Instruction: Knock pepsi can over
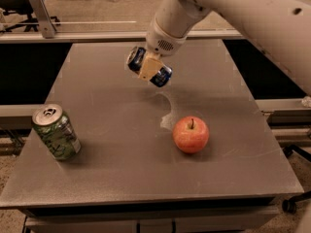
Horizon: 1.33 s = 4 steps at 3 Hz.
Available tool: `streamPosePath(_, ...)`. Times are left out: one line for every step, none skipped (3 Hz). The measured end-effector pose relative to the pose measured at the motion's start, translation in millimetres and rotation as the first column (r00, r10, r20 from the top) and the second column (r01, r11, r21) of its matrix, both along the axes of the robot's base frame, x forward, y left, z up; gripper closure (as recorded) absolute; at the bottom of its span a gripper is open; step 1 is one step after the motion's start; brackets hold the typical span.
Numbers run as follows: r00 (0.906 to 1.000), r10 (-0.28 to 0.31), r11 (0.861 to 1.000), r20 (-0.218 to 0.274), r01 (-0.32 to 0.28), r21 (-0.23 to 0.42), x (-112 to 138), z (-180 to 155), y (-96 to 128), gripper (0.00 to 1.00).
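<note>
Leftmost, a green-and-white can (pixel 56 132) was seen standing near the lower-left edge of the table (pixel 121 183), well apart from the work and probably set there only as a distractor. At upper centre the gripper (pixel 148 68) was found with its jaws clamped across the pepsi can (pixel 164 76). The can was held tilted and apparently clear of the table, presumably so that it could be laid on its side. An apple (pixel 191 134) was placed right of centre, below the can. The can's middle and logo were covered by the near jaw, and the arm was cut off at the upper right.
</note>
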<state>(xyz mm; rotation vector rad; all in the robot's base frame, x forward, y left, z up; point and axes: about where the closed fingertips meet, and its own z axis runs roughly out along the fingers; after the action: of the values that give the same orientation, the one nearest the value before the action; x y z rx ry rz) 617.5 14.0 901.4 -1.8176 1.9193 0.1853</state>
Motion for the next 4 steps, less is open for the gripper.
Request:
streamPosePath(0.9996,-0.024,0.973,-0.013,0.020,-0.229,7,-18,-12,1.00)
streamPosePath(0.9983,-0.037,0.932,-0.045,0.018,-0.361,17,-35,-27,1.00)
streamPosePath(0.9939,-0.013,0.924,-0.109,-0.030,-0.382,22,-53,-27,1.00)
streamPosePath(0.9800,0.016,0.928,-0.199,-0.089,-0.361,21,-70,-21,0.82)
